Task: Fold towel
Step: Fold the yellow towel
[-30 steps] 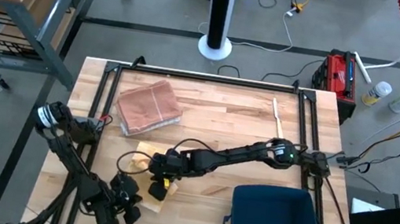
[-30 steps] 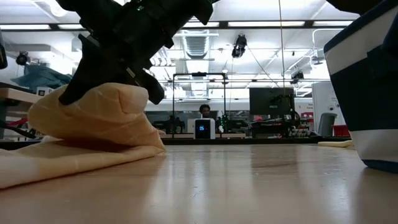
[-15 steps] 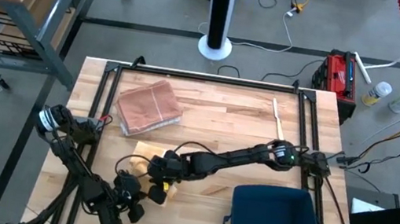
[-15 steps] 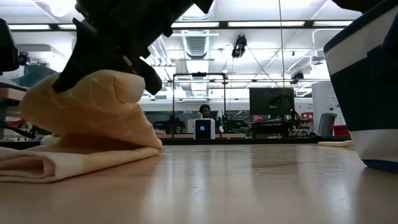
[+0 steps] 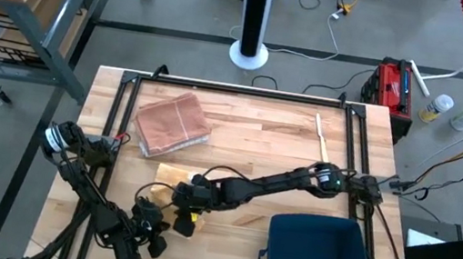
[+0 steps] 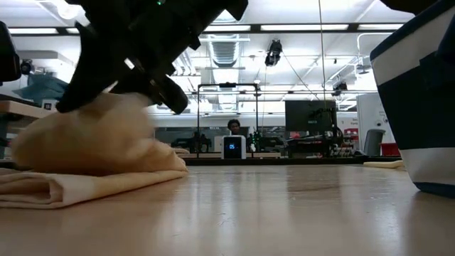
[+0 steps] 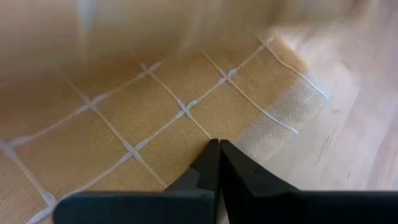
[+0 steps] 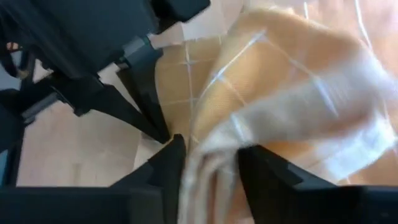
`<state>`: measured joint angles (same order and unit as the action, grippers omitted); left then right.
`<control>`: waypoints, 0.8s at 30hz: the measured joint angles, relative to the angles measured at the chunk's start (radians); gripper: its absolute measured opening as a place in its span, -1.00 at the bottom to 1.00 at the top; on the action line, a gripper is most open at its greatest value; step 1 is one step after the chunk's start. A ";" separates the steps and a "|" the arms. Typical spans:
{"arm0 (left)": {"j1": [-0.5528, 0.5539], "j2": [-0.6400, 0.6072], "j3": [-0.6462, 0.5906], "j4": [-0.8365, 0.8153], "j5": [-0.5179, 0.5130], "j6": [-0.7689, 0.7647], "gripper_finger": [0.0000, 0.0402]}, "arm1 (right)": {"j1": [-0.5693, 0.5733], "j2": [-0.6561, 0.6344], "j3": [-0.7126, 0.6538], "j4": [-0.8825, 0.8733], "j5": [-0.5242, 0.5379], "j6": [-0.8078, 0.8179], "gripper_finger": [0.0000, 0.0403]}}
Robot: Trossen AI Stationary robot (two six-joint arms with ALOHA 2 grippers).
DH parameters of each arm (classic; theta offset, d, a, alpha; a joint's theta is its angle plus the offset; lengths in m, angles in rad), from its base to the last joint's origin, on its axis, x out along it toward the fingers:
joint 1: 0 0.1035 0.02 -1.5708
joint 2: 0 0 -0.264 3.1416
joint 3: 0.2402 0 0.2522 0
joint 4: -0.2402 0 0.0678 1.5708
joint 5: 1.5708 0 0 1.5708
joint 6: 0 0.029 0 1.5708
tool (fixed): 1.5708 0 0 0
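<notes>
The yellow towel with a white grid (image 5: 171,174) lies near the table's near left corner, mostly under the two arms. In the low view the towel (image 6: 92,153) is a rounded mound on a flat doubled layer that rests on the table. My right gripper (image 5: 186,204) reaches in from the right and is opening at the mound's top (image 8: 211,168). My left gripper (image 5: 151,221) sits just to the near left of it, shut, its tips (image 7: 217,146) on the flat cloth (image 7: 155,106). My right gripper is opening around a bunched fold of the towel (image 8: 214,158), coming from above and slanting from the table's right. Several layers sit between its fingers. The cloth beyond it drapes down onto the lower layer on the table. My left gripper rests its shut fingertips on the towel's flat top side close to the hemmed edge (image 7: 273,118). The cloth there lies smooth on the table, and I see none of it between the fingers.
A folded pink-brown towel (image 5: 173,123) lies toward the far left. A dark blue bin (image 5: 314,257) stands at the near right, large in the low view (image 6: 419,99). A thin wooden stick (image 5: 321,135) lies far right. Black rails (image 5: 237,92) frame the table; bare wood spans the middle.
My right gripper has hardly moved, and is now opening on the towel. The raised mound of cloth has sunk over the layer beneath, and the towel's left edge, spread flat before, is now doubled.
</notes>
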<state>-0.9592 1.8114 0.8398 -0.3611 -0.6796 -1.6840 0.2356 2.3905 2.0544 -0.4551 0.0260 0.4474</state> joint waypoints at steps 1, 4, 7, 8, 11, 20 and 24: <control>0.000 0.000 0.000 0.000 0.000 0.000 -1.00 | 0.000 0.000 0.000 0.005 0.000 -0.001 -0.26; 0.000 0.000 0.000 0.000 0.000 0.000 -1.00 | 0.000 0.000 0.000 0.007 0.000 -0.002 -0.13; 0.000 0.000 0.000 0.001 0.000 0.001 -1.00 | 0.000 0.000 0.000 0.012 -0.001 -0.018 -0.05; -0.001 0.000 0.000 0.003 -0.002 0.006 -1.00 | 0.000 0.000 0.000 0.013 -0.001 -0.030 -0.03; -0.007 -0.006 0.005 0.001 -0.017 0.039 -1.00 | 0.001 0.000 0.011 0.007 -0.017 -0.078 0.00; -0.012 -0.025 0.091 -0.109 -0.013 0.079 -1.00 | 0.029 0.000 0.081 0.009 -0.080 -0.179 0.01; -0.015 -0.053 0.202 -0.220 0.079 0.079 -1.00 | 0.038 -0.001 0.108 -0.011 -0.080 -0.188 0.00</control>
<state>-0.9744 1.7584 1.0414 -0.5809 -0.6004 -1.6054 0.2733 2.3898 2.1626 -0.4664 -0.0536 0.2591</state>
